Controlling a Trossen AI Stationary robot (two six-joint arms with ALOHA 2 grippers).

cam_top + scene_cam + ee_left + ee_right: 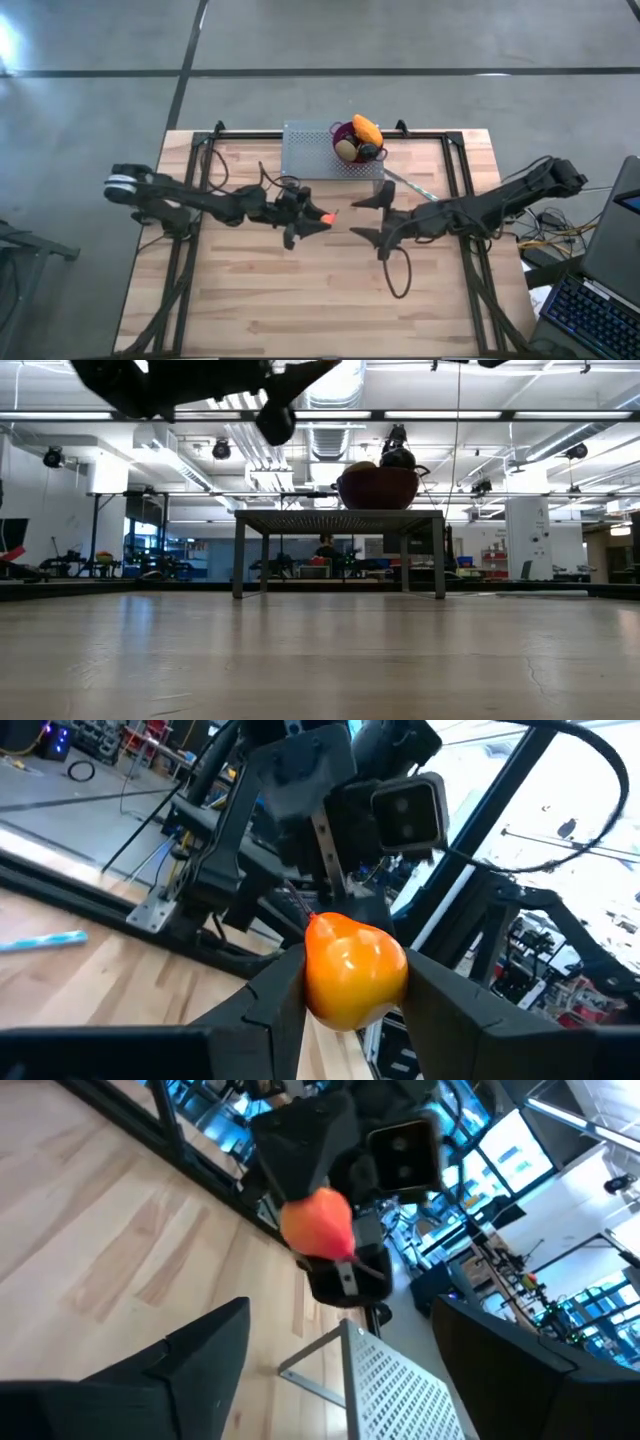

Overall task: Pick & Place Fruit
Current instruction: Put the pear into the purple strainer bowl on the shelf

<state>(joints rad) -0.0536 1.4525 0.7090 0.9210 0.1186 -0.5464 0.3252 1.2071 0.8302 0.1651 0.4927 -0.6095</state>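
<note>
**Layout of the Work Surface**

The perforated stand (322, 150) sits at the far edge of the surface (300, 300). The bowl (345, 135) rests on its right end, with fruit (367, 129) in it. The left gripper (322, 217) faces the right gripper (368, 215) mid-surface, a small fruit (328, 214) between its fingers.

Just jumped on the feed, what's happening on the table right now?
The left pincer is shut on a small orange-red fruit, holding it in the air over the middle of the table. The right pincer faces it from close by with its jaws wide open and empty, which looks like a hand-over. At the table's far edge, the purple bowl sits on a perforated metal stand and already holds several fruits.
</note>
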